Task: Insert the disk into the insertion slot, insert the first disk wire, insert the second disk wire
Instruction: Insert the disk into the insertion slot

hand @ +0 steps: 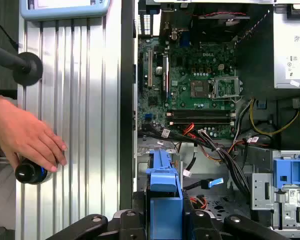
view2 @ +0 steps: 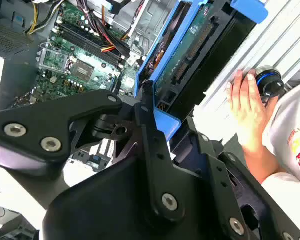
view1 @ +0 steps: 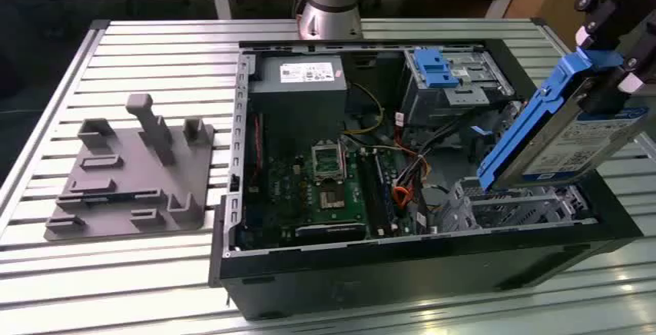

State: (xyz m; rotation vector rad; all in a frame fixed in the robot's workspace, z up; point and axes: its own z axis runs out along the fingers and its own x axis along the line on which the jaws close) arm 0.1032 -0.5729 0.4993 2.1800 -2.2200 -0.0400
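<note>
Slatted metal table point(view1: 154, 51): I see the open computer case point(view1: 410, 273) standing on it beneath my fingers point(view2: 152, 135), the grey fixture plate point(view1: 113, 197) lying well apart from them.

An open black computer case point(view1: 410, 273) stands on the slatted metal desk point(view1: 134, 273). Inside the case are a green motherboard point(view1: 328, 189), a grey power supply point(view1: 297, 81), loose coloured wires point(view1: 402, 194) and a tall metal cage point(view1: 466, 89) with a blue latch point(view1: 435, 67). A grey fixture plate point(view1: 128, 170) lies on the desk beside the case, not touching it.

pincer point(view1: 607, 70): cut off at exterior view's edge | insertion slot point(view1: 533, 208): partly behind disk point(view1: 572, 139)
</note>
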